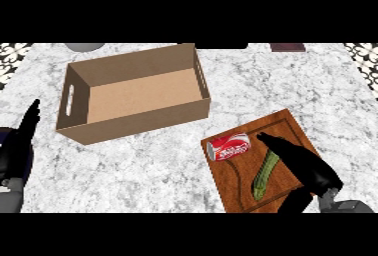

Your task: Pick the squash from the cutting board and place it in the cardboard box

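On cutting board (235, 186), toward its near half: squash (266, 174), long, green, lying flat, diagonally across the board. Beside it on the same board, toward the far left corner: red soda can (229, 146) on its side, close to the squash's far end but apparently not touching. Directly right of the squash, over the board: right hand (299, 161), fingers extended and reaching toward the far end; appears alongside or just touching the squash, not curled round it, nothing held. Contact cannot be confirmed. Far left of the board, at the counter's left edge: left hand (28, 125), fingers straight and up, resting, holding nothing. Beyond the board, up and left of it: cardboard box (134, 121), open-topped, interior bare brown, handle slot in its left wall. Task status, judged: at approach stage only; squash not yet grasped, not lifted, not boxed; grasp, lift, carry and release all outstanding. Between board and box: bare stretch of marble counter (148, 170), no obstacle on the direct line. Clearance concerns, judged: can lies near the likely lift path and could be knocked; box's near wall stands tall, so squash must rise above its rim before crossing. Board's right and near edges sit close to the view's border; limited room there.
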